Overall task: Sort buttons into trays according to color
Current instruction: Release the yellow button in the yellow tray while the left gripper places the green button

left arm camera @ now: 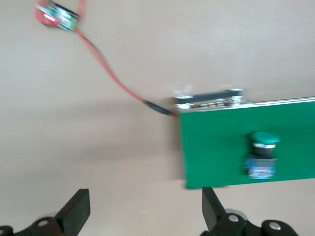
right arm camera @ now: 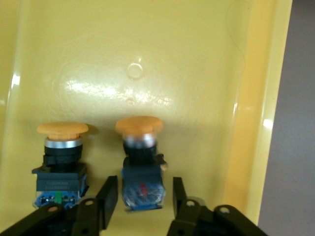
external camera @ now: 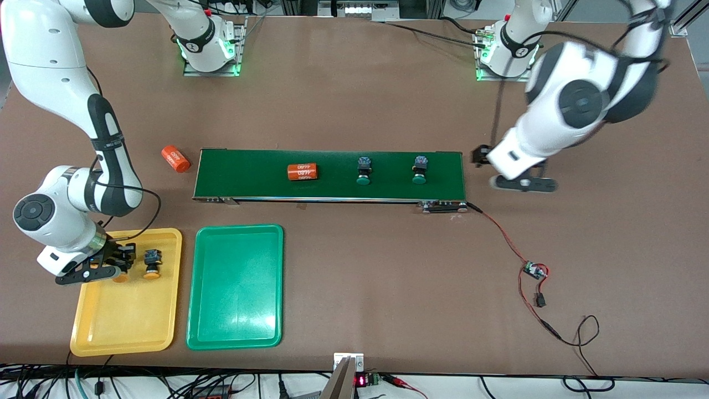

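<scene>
Two yellow-capped buttons lie in the yellow tray point(external camera: 127, 321). One yellow button point(external camera: 152, 264) lies free. The other yellow button point(right arm camera: 141, 162) rests between the fingers of my right gripper point(right arm camera: 142, 196), which is open low over the tray, with a gap on each side of the button's body. Two green buttons point(external camera: 363, 169) point(external camera: 419, 168) stand on the dark-green belt point(external camera: 249, 172). My left gripper point(external camera: 523, 183) hangs open and holds nothing, over the bare table just off the belt's end toward the left arm. The green tray point(external camera: 235, 288) beside the yellow one holds nothing.
One orange cylinder point(external camera: 302, 172) lies on the belt and another orange cylinder point(external camera: 175, 159) lies on the table off its end toward the right arm. A red wire runs from the belt to a small circuit board point(external camera: 534, 271).
</scene>
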Tool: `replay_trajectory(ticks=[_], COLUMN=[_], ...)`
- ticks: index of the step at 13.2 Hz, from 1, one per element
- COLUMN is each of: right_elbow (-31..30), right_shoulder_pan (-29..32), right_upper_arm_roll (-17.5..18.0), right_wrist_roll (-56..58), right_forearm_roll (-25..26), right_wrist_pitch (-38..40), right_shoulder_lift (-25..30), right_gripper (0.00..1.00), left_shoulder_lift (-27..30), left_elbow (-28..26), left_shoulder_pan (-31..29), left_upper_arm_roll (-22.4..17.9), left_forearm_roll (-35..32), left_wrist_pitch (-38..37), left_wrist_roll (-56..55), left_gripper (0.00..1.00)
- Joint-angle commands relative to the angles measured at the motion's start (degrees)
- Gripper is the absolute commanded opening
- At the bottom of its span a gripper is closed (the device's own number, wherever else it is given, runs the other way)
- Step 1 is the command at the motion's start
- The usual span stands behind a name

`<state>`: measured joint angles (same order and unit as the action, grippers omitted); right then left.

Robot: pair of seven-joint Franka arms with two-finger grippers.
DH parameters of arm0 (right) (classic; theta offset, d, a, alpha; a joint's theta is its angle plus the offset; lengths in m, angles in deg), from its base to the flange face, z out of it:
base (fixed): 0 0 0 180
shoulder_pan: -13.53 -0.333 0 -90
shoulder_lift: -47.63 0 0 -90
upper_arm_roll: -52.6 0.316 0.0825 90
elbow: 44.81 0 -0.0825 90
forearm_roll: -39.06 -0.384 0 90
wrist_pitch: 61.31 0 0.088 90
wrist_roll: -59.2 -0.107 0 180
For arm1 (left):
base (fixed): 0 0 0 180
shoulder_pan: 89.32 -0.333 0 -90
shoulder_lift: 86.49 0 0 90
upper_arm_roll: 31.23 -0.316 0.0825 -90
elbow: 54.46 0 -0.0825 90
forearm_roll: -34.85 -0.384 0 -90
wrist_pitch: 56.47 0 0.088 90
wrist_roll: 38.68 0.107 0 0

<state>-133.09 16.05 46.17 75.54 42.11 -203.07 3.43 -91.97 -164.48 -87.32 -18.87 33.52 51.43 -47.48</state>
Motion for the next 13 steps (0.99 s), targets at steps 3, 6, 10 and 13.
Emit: replay_trajectory(ticks=[3, 6, 10, 13], right_elbow=[1.09, 0.56, 0.56, 0.21], right_shoulder_pan=[-0.05, -2.15, -9.78, -16.11], right_upper_arm_roll=[1.42, 1.42, 1.33, 1.42], right_wrist_roll=[0.97, 0.71, -10.16, -12.91], right_forearm_roll=[-4.36, -4.46, -4.55, -4.64], right_wrist_pitch=[9.27, 16.84, 26.69, 32.32], right_shoulder_lift=[4.72, 9.21, 14.14, 16.78], right_gripper=[1.0, 1.0, 1.0, 1.0], left_shoulder_lift=[3.46, 4.41, 7.23, 7.5], left_elbow=[6.54, 13.78, 13.08, 13.61], left_shoulder_pan=[2.31, 2.66, 3.01, 2.31], left_upper_arm_roll=[-10.94, -12.61, -13.06, -12.53], left_forearm_roll=[-1.3, -1.3, -1.39, -1.39], left_wrist_pitch=[-13.81, -19.49, -14.39, -14.39], left_wrist_roll=[9.06, 9.76, 9.16, 9.32], left_gripper=[1.0, 1.0, 1.0, 1.0])
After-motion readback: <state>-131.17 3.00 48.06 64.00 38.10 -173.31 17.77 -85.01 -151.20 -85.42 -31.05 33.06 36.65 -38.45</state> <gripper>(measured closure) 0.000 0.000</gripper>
